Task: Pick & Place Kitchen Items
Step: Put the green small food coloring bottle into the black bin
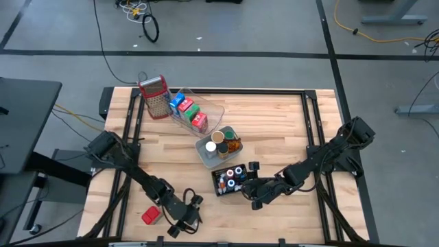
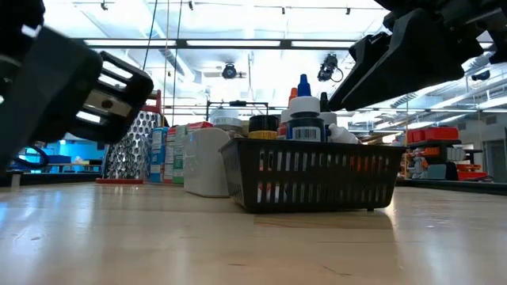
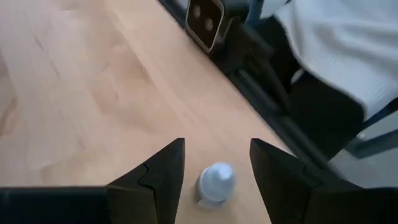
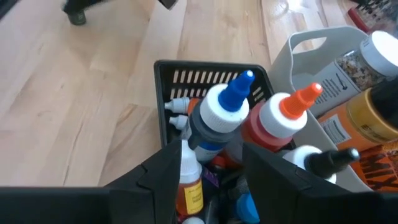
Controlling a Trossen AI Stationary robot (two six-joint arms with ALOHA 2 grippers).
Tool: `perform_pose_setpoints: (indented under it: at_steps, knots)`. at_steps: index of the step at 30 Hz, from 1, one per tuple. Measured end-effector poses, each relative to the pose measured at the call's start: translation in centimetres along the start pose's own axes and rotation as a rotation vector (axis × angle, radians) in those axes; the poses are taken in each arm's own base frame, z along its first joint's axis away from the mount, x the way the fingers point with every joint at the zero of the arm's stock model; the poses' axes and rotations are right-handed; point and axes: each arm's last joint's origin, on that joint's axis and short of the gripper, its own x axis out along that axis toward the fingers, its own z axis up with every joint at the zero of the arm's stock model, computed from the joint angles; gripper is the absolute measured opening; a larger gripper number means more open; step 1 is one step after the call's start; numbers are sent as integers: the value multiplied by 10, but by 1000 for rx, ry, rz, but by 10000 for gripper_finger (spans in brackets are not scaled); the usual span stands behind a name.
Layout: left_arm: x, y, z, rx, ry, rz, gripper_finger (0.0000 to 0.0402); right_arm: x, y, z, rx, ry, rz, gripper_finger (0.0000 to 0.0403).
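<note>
Two hands apart, left hand [image 1: 194, 210] near front table edge [image 1: 226, 238], open around white-capped bottle [image 3: 216, 183]

L arm: low, near front edge, left gripper [image 3: 214, 168] fingers apart | R arm: reaching inward, right gripper [image 4: 211, 165] prob. parted

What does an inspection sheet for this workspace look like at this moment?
Surface: wooden table, bare in front.
Job's things: cartons in clear tray; jars in grey tray; bottles in black basket; red item loose; small white bottle loose.
Clutter: grater.
End effectors: left end effector open around white bottle; right end effector open over basket.
Cables: on floor.
Surroundings: person's sleeve.
</note>
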Motion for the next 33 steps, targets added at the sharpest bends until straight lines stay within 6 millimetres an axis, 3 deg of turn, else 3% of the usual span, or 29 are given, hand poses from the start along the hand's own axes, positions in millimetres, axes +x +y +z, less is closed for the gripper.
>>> perform_pose_setpoints:
  at_steps: [6, 12, 17, 27, 33]
  knots:
    - [0, 0, -1, 50, 9, 6, 174, 0, 0, 1, 7, -13, 5, 180]
    - [0, 3, -1, 45, 8, 21, 107, 0, 0, 2, 6, -14, 5, 180]
    - [0, 11, 1, 38, -19, 131, 60, 0, 0, 2, 6, -15, 4, 180]
    - [-14, 60, 31, 178, -183, 396, 78, 0, 0, 5, 20, -43, 6, 180]
    - [-34, 90, 47, 118, -243, 508, 60, 0, 1, 9, 34, -82, 11, 180]
